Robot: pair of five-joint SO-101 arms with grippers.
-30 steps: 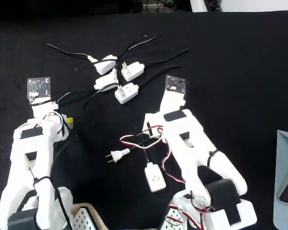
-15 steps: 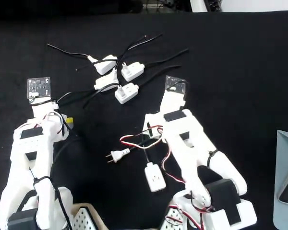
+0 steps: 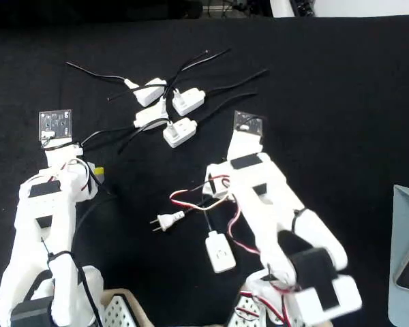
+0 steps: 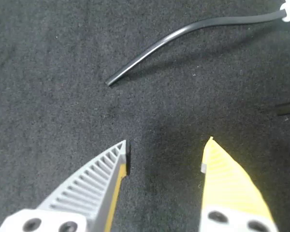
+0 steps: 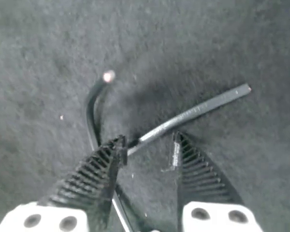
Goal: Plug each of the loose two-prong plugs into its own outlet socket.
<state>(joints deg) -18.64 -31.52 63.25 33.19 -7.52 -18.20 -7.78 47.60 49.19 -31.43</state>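
One loose plug lies on the black table beside the right arm. Its prongs point away from the outlet socket, which sits near it, closer to the arm's base. Neither is held.

Risk, first: the right gripper hangs low with its jaws partly spread, straddling a black cable tail. Closing here would likely pinch that tail and drag the loose plug it seems to lead from.

Risk, second: red-and-white servo leads loop close over the plug's cord. A swing of the arm toward the plug could snag it and shove plug or socket askew.

Pose: the right arm stretches forward, gripper a little apart from the plug. The left arm reaches along the table's left side. The left gripper is spread wide and empty, pointing down at bare cloth near another cable end.
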